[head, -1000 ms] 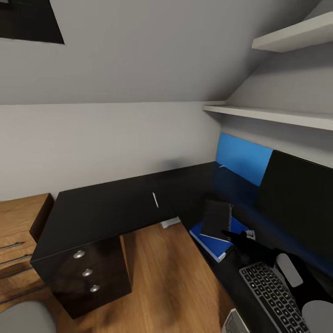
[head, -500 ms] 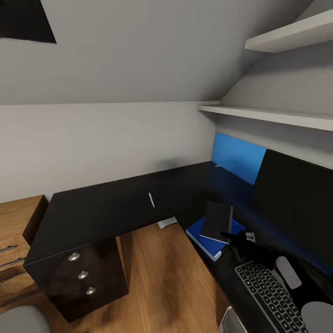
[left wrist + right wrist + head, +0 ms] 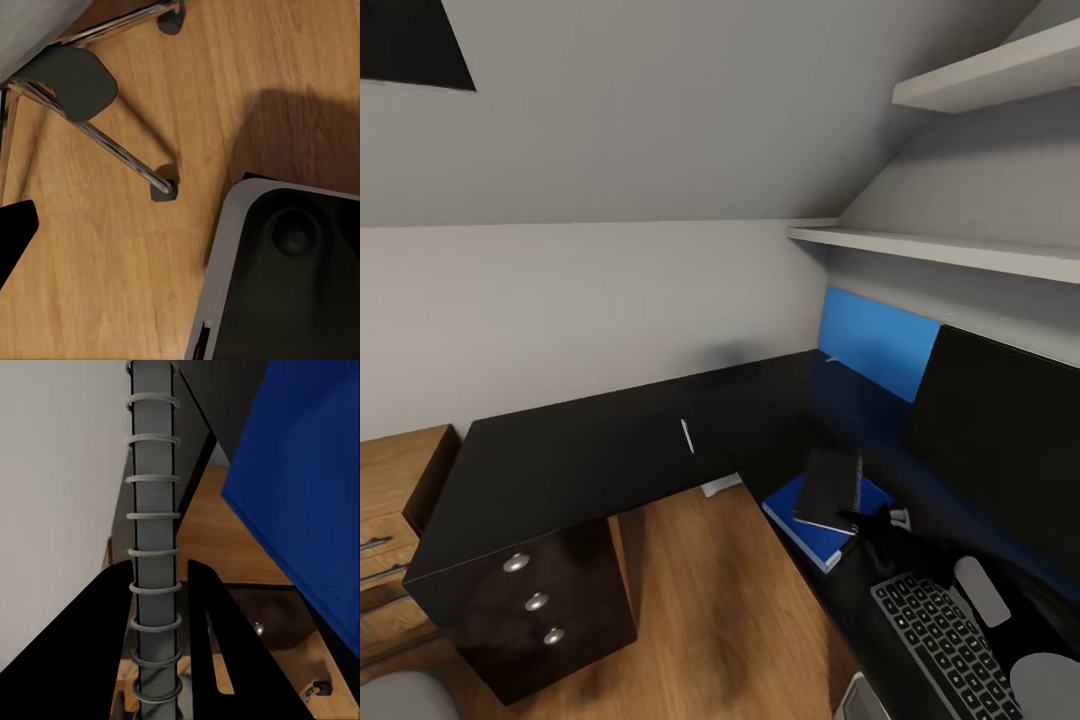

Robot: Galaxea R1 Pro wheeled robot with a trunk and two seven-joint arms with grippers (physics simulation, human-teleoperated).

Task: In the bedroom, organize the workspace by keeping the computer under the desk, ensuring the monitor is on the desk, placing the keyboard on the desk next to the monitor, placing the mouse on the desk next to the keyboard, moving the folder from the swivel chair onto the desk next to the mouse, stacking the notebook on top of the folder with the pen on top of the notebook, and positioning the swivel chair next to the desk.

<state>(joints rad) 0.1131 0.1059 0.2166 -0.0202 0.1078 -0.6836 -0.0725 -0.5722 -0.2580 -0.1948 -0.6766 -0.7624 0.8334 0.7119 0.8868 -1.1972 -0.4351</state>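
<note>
Notebook (image 3: 830, 487) in right pincer (image 3: 159, 585), above folder (image 3: 805, 520)

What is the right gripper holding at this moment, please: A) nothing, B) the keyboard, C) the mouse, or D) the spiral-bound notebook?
D: in the right wrist view the right gripper has its fingers closed on the spiral binding of the notebook, which hangs just above the blue folder.

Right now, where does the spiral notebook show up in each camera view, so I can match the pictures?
Head view: the notebook hangs tilted over the blue folder on the black desk, held by the right pincer.
Right wrist view: its wire spine runs between the pincer's two black fingers.
Left wrist view: I can't find it among the wood floor, chair base and computer.
Shared landmark: the blue folder, at the right wrist picture's right edge.
</note>
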